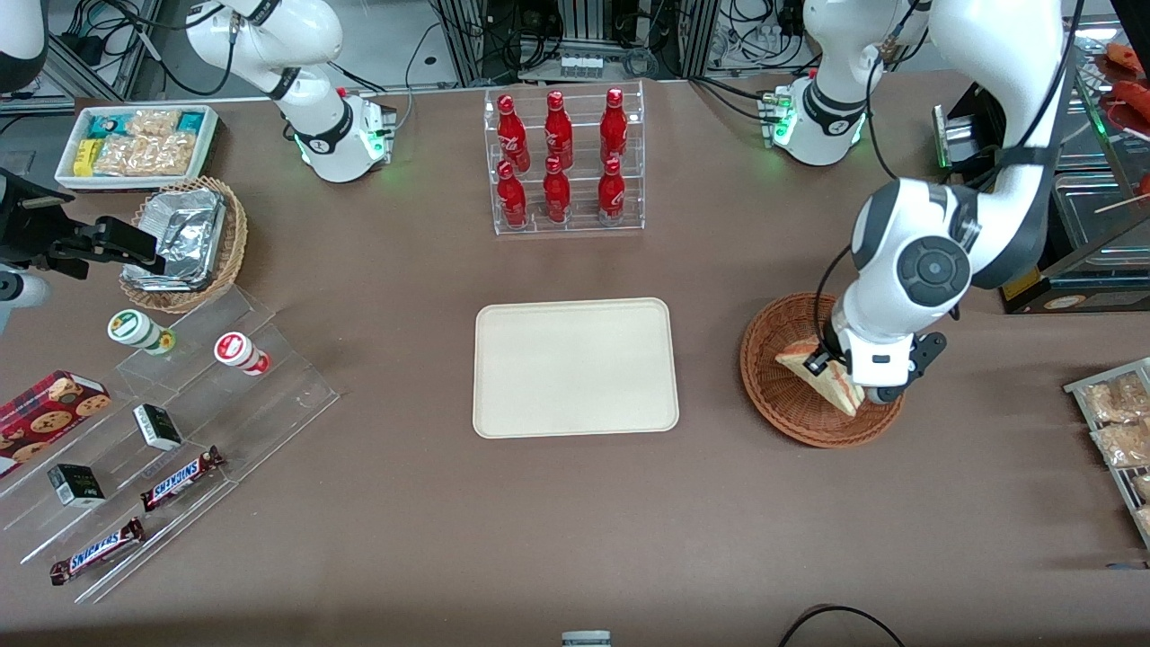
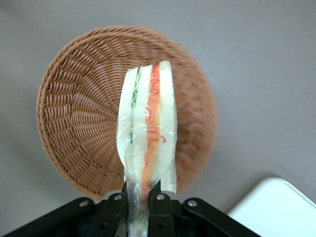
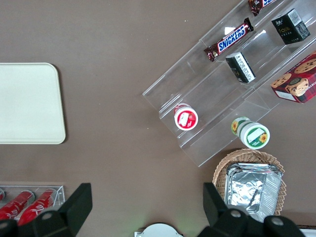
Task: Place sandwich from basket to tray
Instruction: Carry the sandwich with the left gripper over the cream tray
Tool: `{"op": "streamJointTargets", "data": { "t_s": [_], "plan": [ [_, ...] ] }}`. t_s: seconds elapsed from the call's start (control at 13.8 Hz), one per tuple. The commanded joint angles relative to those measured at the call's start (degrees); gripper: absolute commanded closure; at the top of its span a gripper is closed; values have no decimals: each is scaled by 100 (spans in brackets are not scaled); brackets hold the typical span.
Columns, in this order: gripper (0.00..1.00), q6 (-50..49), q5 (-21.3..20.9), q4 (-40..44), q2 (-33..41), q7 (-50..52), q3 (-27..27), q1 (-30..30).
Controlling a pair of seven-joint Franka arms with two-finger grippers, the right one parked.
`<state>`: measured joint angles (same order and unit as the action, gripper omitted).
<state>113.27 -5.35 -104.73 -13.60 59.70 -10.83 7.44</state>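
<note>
- The sandwich is a wrapped triangular wedge of white bread; its cut face shows 1 red-orange layer and 1 thin pale green layer between the slices.
- The gripper is closed on the sandwich's narrow end, with a black finger pressed against each side of the wrapper.
- Seen from the wrist, the sandwich hangs clear above the basket, whose woven floor is bare beneath it.
- In the front view the gripper and sandwich sit over the reddish-brown basket, at the working arm's end of the table.
- The cream tray lies flat just beside the basket, toward the parked arm's end, with nothing on it; its rounded corner shows near the gripper in the wrist view.
- A clear rack of 6 red bottles stands farther from the front camera than the tray, well apart from it.
- A tan basket of foil containers, a white bin of snacks and clear steps with Snickers bars lie toward the parked arm's end.
- Only bare brown tabletop lies between basket and tray.
</note>
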Motion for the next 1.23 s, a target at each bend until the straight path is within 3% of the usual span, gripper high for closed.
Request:
{"op": "streamJointTargets", "data": {
  "t_s": [0.0,0.44,0.73,1.16],
  "plan": [
    [100,-411,-124,847,-212,-297,20,476],
    [100,-499,-89,1709,-967,-1214,-42,1960],
    [100,-446,-53,2885,-2057,-1171,-155,2541],
    [100,11,-141,3002,-2779,-1171,-121,3245]
  ]
}}
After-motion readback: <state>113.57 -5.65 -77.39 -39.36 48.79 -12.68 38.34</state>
